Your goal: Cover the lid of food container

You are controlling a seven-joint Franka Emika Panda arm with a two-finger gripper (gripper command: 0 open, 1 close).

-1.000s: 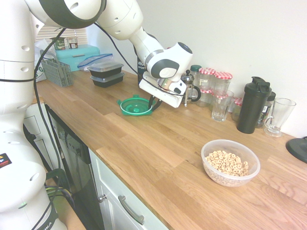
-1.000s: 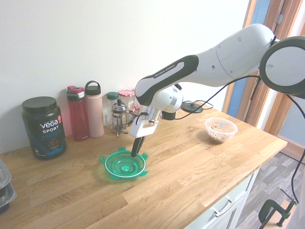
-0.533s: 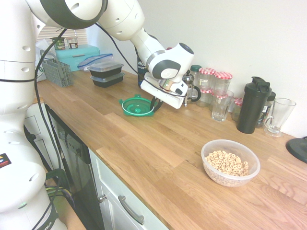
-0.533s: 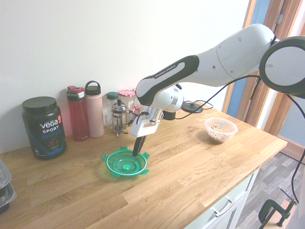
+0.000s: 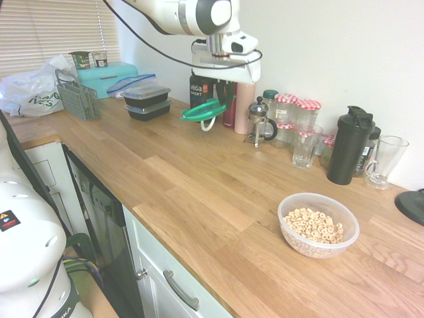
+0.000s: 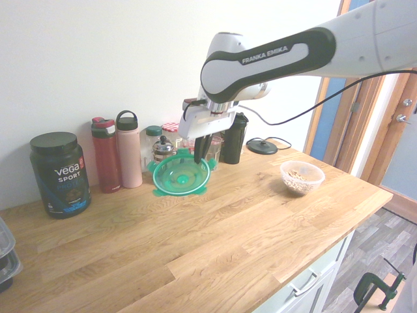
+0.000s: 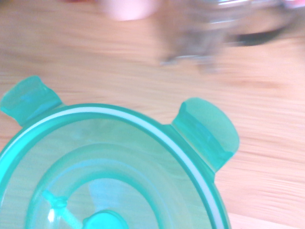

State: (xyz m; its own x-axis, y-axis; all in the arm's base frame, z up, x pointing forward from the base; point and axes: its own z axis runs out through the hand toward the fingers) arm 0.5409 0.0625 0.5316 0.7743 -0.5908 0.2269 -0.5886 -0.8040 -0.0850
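Lid clamped in closed claw, clear of the bench.
Lid hangs tilted just below the claw; container sits well apart on the bench.

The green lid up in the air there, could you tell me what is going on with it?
The gripper is shut on the rim of the green lid and holds it tilted, clear above the wooden counter. The food container, full of cereal rings, sits uncovered further along the counter.
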